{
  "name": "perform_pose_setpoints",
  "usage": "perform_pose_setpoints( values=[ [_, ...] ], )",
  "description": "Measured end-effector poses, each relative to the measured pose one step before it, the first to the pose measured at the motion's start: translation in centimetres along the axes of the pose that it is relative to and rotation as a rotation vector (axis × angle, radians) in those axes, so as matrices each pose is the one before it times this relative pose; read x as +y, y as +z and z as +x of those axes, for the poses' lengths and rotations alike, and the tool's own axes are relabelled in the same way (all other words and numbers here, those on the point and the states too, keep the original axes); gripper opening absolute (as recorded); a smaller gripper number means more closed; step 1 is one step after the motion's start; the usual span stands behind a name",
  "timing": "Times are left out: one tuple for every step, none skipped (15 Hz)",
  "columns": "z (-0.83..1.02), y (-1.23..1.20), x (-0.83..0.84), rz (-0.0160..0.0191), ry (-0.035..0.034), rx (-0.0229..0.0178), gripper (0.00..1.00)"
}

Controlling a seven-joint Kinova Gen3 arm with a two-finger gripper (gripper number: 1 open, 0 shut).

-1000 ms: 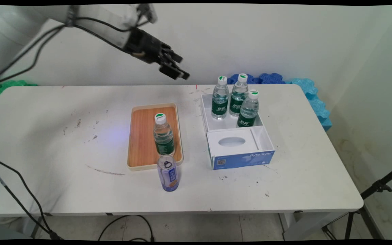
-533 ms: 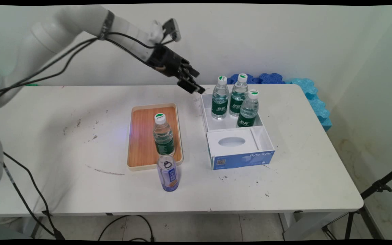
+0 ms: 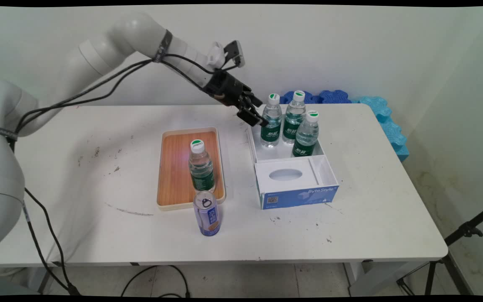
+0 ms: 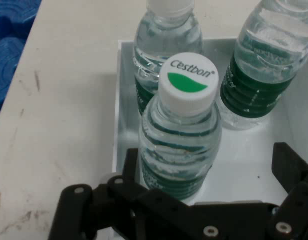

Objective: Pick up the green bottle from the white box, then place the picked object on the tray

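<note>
The hand [image 3: 255,116] sits at the left-hand water bottle [image 3: 271,121] of three standing in the back compartment of the open white box [image 3: 296,195]. A second ago it hung high against the wall, well to the left of the box; half a second ago it was just off the box's back left corner; now it has come down and across to that corner. In the hand view its two fingers [image 4: 293,167] stand apart, one on each side of this bottle [image 4: 180,135], whose white cap with a green patch reads "Cestbon". Neither finger appears to press on the bottle, though contact on the left side cannot be ruled out. So the hand has gone from approaching to bracketing the bottle without clamping it.

The other two bottles [image 3: 294,117] [image 3: 306,134] stand just beside it in the same compartment, unmoved. The front compartment of the box holds a white insert with an oval opening. Left of the box, on the tabletop [image 3: 78,176], lies a wooden tray [image 3: 175,167] with a fourth bottle [image 3: 201,166] upright on it. A blue can [image 3: 207,213] stands just in front of the tray's near edge. Blue foam pieces [image 3: 375,110] lie behind the box.
</note>
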Motion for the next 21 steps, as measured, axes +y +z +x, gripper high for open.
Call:
perform_pose_setpoints(
  values=[
    [-0.002,0.615,-0.12,-0.00466,0.00224,0.00101,1.0],
    [-0.027,0.469,-0.097,-0.00308,0.00187,0.00067,1.0],
    [-0.037,0.493,-0.113,-0.00265,0.00221,0.00133,1.0],
    [-0.022,0.454,-0.115,-0.00199,0.00235,0.00165,1.0],
    [-0.018,0.37,-0.099,-0.00172,0.00155,0.00132,1.0],
    [-0.001,0.42,-0.118,-0.00167,0.0027,0.00132,1.0],
    [-0.032,0.343,-0.116,-0.00054,0.00142,0.00128,1.0],
    [-0.024,0.28,-0.1,-0.0004,0.00064,0.00094,1.0],
    [-0.047,0.294,-0.103,-0.00072,0.00104,0.00074,0.0],
    [-0.018,0.26,-0.089,-0.0009,0.00195,0.00129,0.0],
    [-0.016,0.19,-0.058,-0.00072,0.00228,0.00137,0.0],
    [-0.037,0.14,-0.048,0.00006,0.00159,0.00108,0.0],
    [-0.07,0.02,-0.038,0.00177,0.00109,0.00143,0.0],
    [0.019,-0.003,-0.022,0.002,0.00142,0.00186,0.0],
    [0.031,-0.147,-0.017,0.00474,-0.00071,0.00231,0.0],
    [0.147,-0.238,0.022,0.00469,-0.00075,0.00338,0.0],
    [0.1,-0.4,0.039,0.00557,-0.00136,0.00332,0.0],
    [0.216,-0.674,0.13,0.00521,-0.0036,0.00551,0.0],
    [0.26,-0.889,0.257,0.00288,-0.00598,0.00677,0.0],
    [0.265,-0.949,0.316,0.00151,-0.00532,0.00774,0.0],
    [0.384,-1.346,0.445,0.00118,-0.00681,0.01255,0.0]
  ],
)
